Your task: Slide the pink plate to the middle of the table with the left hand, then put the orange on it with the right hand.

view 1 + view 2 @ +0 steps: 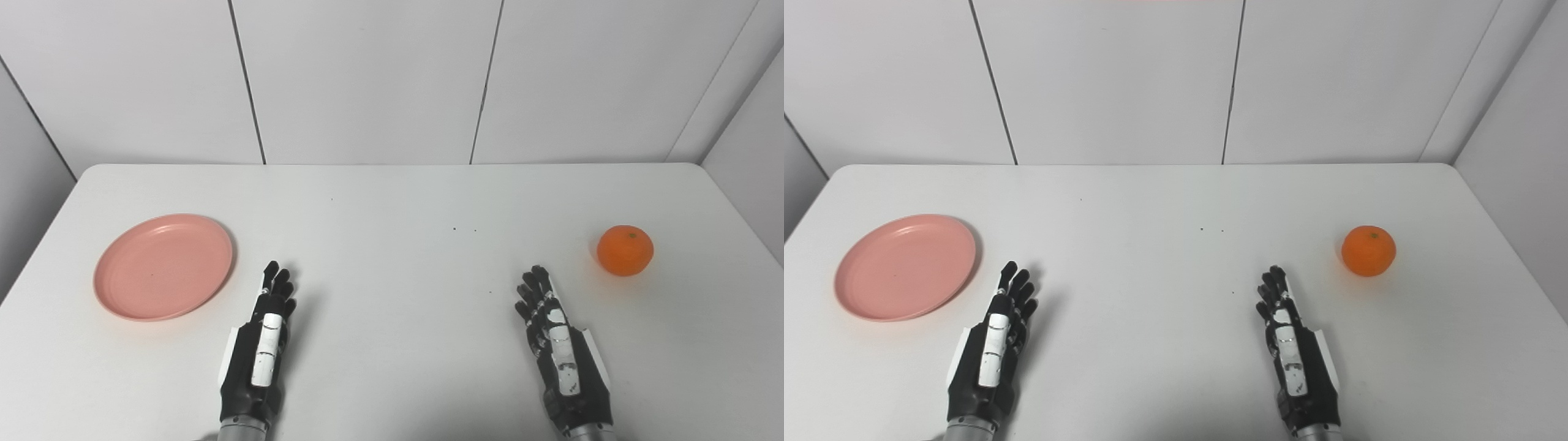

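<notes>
A round pink plate lies empty on the left part of the white table. An orange sits on the table at the right. My left hand rests near the front edge, open and empty, fingers straight, just right of the plate and apart from it. My right hand rests near the front edge, open and empty, left of and nearer than the orange, apart from it. Both also show in the right eye view: left hand, right hand.
White wall panels stand behind the table's far edge. The table's right edge runs close past the orange; grey side panels flank the table. A few tiny dark specks mark the middle of the tabletop.
</notes>
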Robot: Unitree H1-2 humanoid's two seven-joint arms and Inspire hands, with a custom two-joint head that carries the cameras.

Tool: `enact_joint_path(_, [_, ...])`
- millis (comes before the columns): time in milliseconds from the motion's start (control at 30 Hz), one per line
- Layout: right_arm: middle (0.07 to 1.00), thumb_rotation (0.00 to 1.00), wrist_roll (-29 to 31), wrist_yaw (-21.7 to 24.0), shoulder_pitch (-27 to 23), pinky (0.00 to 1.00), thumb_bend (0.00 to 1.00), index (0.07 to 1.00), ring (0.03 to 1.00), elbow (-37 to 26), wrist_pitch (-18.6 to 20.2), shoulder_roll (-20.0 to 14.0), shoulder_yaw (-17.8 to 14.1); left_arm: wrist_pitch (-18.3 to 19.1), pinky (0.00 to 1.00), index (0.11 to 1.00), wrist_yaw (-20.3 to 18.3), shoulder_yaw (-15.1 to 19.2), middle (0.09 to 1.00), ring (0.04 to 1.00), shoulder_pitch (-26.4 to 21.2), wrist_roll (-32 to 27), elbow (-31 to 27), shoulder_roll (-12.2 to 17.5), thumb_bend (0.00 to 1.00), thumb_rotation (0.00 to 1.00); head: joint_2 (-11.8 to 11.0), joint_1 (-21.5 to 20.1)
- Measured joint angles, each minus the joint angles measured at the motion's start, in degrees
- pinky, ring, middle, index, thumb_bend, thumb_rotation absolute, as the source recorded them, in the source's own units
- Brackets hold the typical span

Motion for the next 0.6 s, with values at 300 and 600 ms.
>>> enact_joint_path(300, [0.988,0.97,2.6,0.6,-0.3,1.0,0.84,0.986,0.987,0.5,-0.7,-0.8,-0.5,-3.6,1.0,1.0,1.6,-2.5,1.0,1.0,0.0,2.2,2.3,-0.4,0.83,0.88,-3.5,7.0])
enact_joint_path(600, [0.999,1.0,5.3,2.7,-1.5,1.0,0.83,0.999,1.0,2.6,-3.9,-3.9,-0.7,-6.2,1.0,1.0,4.3,-4.7,1.0,1.0,0.0,6.4,4.0,-0.7,0.77,0.94,-6.8,11.0])
